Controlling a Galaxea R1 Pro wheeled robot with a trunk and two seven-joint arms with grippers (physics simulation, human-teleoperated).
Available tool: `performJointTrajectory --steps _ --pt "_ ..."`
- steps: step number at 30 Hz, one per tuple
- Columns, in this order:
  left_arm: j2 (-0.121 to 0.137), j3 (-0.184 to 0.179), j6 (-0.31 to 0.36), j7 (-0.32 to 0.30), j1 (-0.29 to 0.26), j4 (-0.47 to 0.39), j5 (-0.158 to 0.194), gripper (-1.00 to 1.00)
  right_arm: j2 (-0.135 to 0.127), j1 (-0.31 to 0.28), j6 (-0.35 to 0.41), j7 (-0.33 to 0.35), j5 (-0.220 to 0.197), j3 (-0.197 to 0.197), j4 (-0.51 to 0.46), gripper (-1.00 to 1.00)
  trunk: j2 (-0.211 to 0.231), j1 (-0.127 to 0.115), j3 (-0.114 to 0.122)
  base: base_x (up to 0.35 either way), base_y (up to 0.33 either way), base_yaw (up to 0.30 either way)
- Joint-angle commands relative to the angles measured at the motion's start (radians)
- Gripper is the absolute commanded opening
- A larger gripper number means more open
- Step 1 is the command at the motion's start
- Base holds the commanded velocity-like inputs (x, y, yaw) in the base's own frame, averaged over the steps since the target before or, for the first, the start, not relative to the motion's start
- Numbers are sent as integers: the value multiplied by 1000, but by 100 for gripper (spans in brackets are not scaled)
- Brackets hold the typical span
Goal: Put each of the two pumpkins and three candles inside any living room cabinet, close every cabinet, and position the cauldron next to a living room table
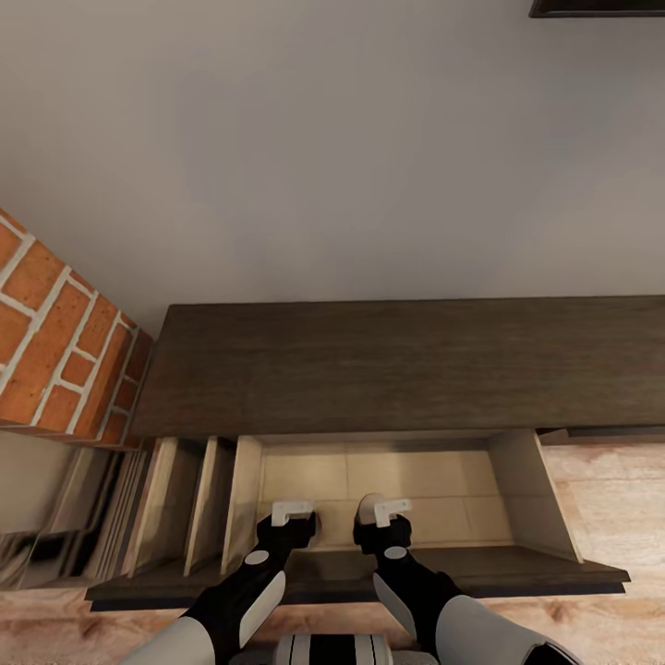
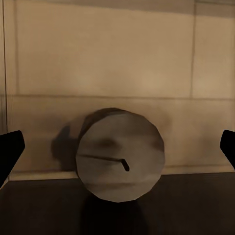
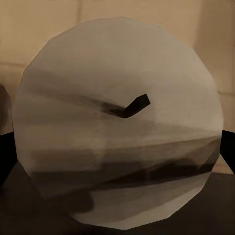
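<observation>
While both grippers hang over the open cabinet (image 1: 388,369), a candle (image 2: 120,155) stands upright below the spread left gripper (image 1: 293,510), wick toward it. Right gripper (image 1: 392,508) pinches another candle (image 3: 117,129), axis along its fingers, wick facing the wrist.

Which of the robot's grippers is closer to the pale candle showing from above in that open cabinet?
Right. The right gripper is right at the candle, which sits between its fingers. The left gripper hangs off to the candle's left, apart from it.
</observation>
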Motion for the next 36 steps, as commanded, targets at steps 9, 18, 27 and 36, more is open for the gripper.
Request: performJointTrajectory --steps 9,18,27,36 --pt "0 0 0 0 0 0 0 100 -2 0 4 -2 2 2 -35 -100 0 0 -14 0 0 0" --pt "0 0 0 0 0 -2 0 100 -3 0 2 -3 0 2 -26 -100 0 0 -28 0 0 0" --pt "0 1 -1 0 0 -3 0 100 -5 0 1 -3 3 2 -52 -100 0 0 -36 0 0 0" --pt "1 0 -1 0 0 -6 0 100 -5 0 3 -2 3 2 -77 -100 -35 19 -52 0 0 0"
